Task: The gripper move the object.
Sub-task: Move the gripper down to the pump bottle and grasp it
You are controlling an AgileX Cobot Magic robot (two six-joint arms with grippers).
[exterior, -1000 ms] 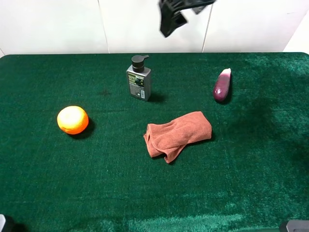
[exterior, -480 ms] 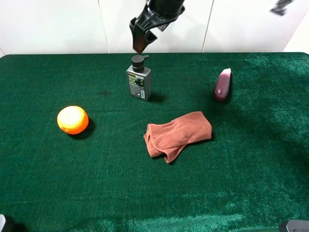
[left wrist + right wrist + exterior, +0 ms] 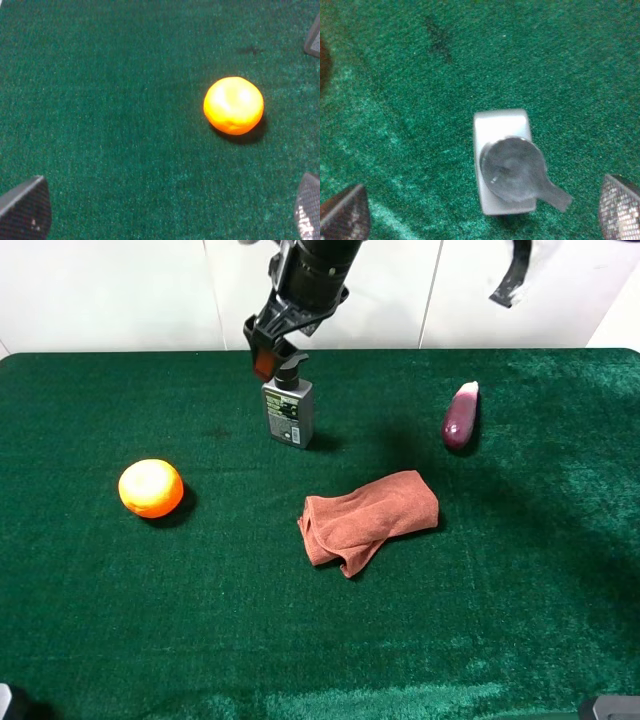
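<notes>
Object (image 3: 288, 412): stood upright, open mat (image 3: 200, 580) all round.
Label (image 3: 284, 419): dark, green print, unreadable.
Right gripper (image 3: 275, 352): hung directly above object, jaws wide apart.

Orange (image 3: 151, 488), rust-brown cloth (image 3: 368, 519) and purple eggplant (image 3: 460, 418) lie apart on green felt (image 3: 200, 620).

Grey, black-topped pump bottle (image 3: 288, 415) stands upright under the claw (image 3: 273, 352), jaws spread wide.
</notes>
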